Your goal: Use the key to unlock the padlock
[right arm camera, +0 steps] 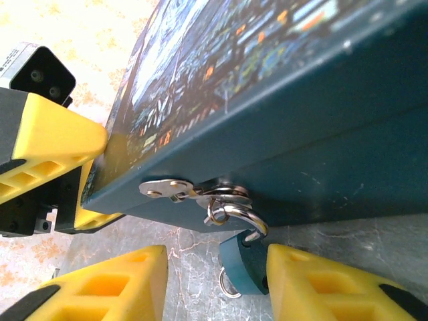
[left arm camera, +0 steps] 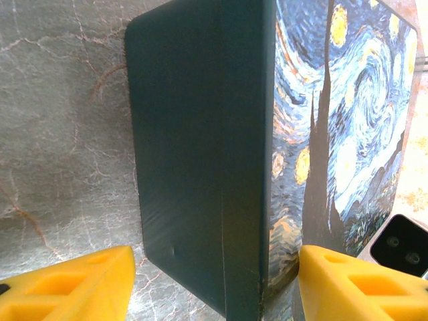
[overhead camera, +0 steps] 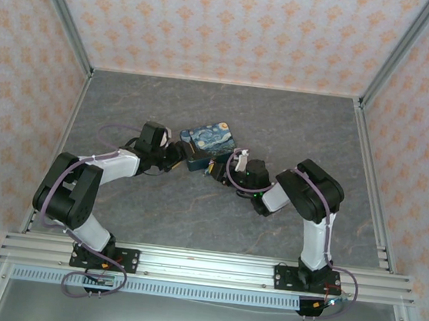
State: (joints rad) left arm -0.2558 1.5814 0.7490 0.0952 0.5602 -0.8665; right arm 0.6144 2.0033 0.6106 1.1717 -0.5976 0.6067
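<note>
A painted night-sky box (overhead camera: 209, 140) lies mid-table. The tiny teal-blue padlock (right arm camera: 244, 264) hangs tilted by its silver shackle (right arm camera: 251, 221) from the box's hasp (right arm camera: 167, 188). One end of the shackle looks lifted out of the body. A small metal ring (right arm camera: 229, 286) shows under the lock; the key itself is hidden. My right gripper (right arm camera: 215, 267) is open around the padlock: the right finger (right arm camera: 314, 281) touches the lock and the left finger (right arm camera: 127, 281) stands apart. My left gripper (left arm camera: 215, 267) is part open around the box's end, one finger (right arm camera: 60, 144) on the painted lid.
Grey marbled tabletop (overhead camera: 192, 220) with patterned walls around it and a metal rail (overhead camera: 202, 266) along the near edge. Both arms meet at the box, the left gripper (overhead camera: 178, 156) at its left end and the right gripper (overhead camera: 220, 169) at its front.
</note>
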